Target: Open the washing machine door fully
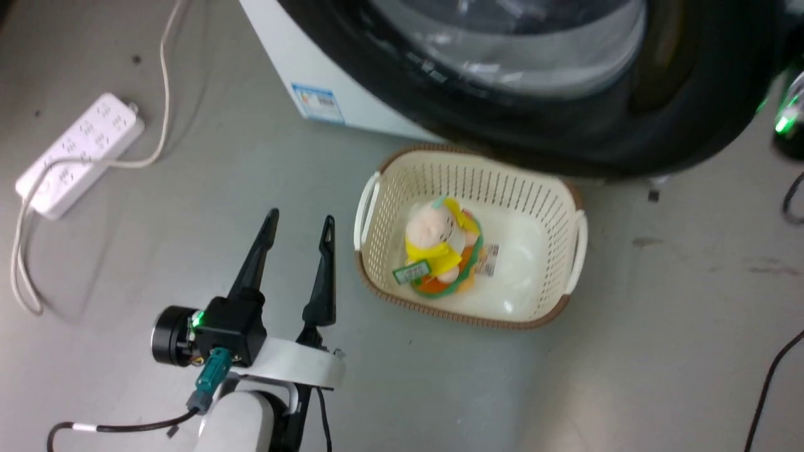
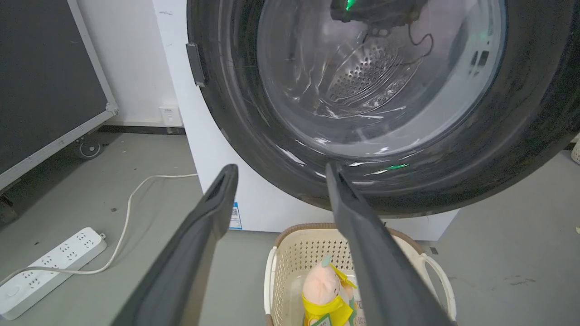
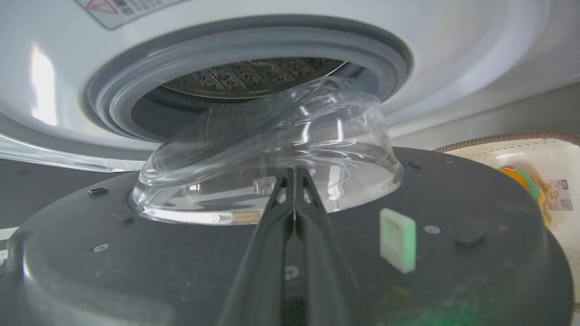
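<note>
The washing machine door (image 1: 565, 144), a glossy black disc with a clear glass bowl, stands partly swung out from the white machine (image 1: 295, 56). In the right wrist view I see the door's dark inner face (image 3: 453, 217) and its glass bowl (image 3: 272, 149), with the drum opening (image 3: 235, 86) behind. My right gripper (image 3: 294, 174) is shut with nothing in it, fingers lying along that inner face, tips at the foot of the bowl. My left gripper (image 1: 300, 227) hangs open over the floor, left of the basket. In its wrist view the left gripper (image 2: 278, 168) points at the door's outer face (image 2: 521, 113).
A cream basket (image 1: 377, 207) holding a plush toy (image 1: 440, 245) sits on the floor below the door. A white power strip (image 1: 75, 150) and its cord lie at the left. A dark panel on wheels (image 2: 45, 81) stands left of the machine. Black cables (image 1: 772, 376) run at the right.
</note>
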Available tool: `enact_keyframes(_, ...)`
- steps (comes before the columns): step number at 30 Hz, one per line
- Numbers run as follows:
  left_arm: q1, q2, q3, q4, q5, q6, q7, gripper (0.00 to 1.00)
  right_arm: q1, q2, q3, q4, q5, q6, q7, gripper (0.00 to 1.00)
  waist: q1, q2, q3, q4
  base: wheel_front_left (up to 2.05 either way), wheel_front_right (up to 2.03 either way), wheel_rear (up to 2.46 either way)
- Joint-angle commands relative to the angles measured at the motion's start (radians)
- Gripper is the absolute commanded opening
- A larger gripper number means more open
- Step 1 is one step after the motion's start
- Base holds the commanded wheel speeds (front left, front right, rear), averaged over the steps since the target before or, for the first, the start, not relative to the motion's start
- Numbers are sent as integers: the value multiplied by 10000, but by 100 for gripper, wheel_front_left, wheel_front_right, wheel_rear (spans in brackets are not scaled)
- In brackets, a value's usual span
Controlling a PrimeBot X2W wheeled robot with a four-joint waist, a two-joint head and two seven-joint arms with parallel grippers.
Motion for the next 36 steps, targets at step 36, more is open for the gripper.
enact_keyframes(36,2358,18,-481,1228,-167,-476,-55,100,8604,1942,8551,-4897,9044,12,1736,0,0,-1,-3790,327,0,0,0)
